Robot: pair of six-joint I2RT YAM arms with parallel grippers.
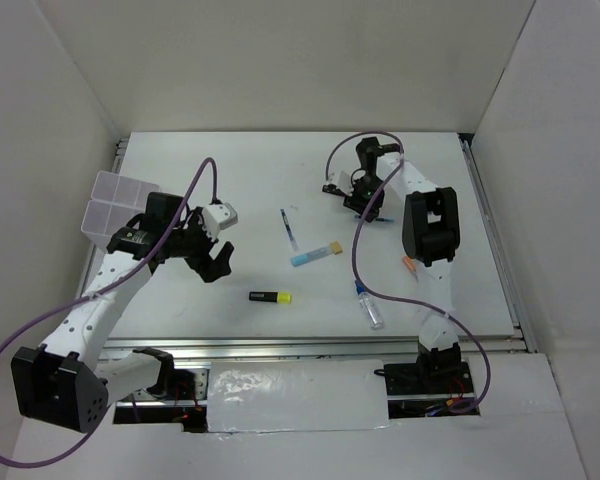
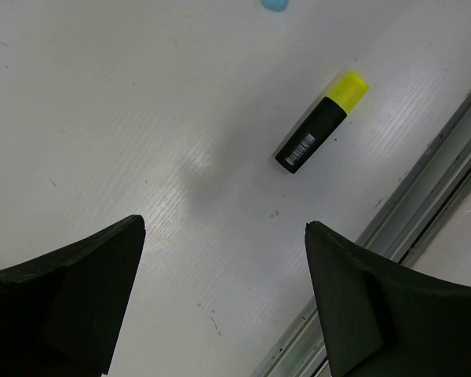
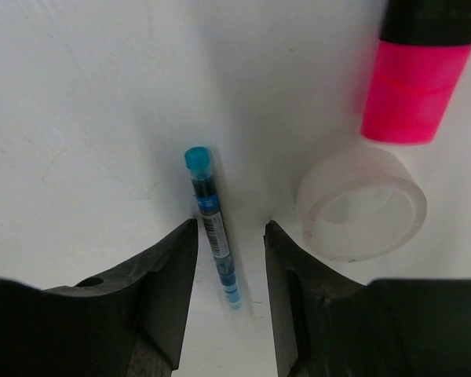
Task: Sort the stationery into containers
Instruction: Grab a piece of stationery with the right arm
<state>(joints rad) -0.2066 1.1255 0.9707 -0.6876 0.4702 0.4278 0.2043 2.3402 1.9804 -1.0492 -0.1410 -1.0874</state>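
In the right wrist view, my right gripper (image 3: 230,226) is closing, its fingers straddling a thin blue pen (image 3: 212,208) that lies on the table; a gap shows on the right side. A clear tape ring (image 3: 361,206) and a pink-capped highlighter (image 3: 412,82) lie just right of it. My left gripper (image 2: 224,225) hangs wide open and empty above the table, short of a yellow-capped black highlighter (image 2: 318,126). The top view shows the translucent organizer box (image 1: 115,205) at far left, behind the left gripper (image 1: 218,265). My right gripper (image 1: 368,207) is at the back right.
On the table lie another thin pen (image 1: 289,229), a light-blue marker (image 1: 315,253), a blue-capped bottle (image 1: 370,305) and an orange-capped tube (image 1: 410,266) beside the right arm. The metal rail (image 2: 424,196) of the table's near edge runs close to the yellow highlighter (image 1: 270,297).
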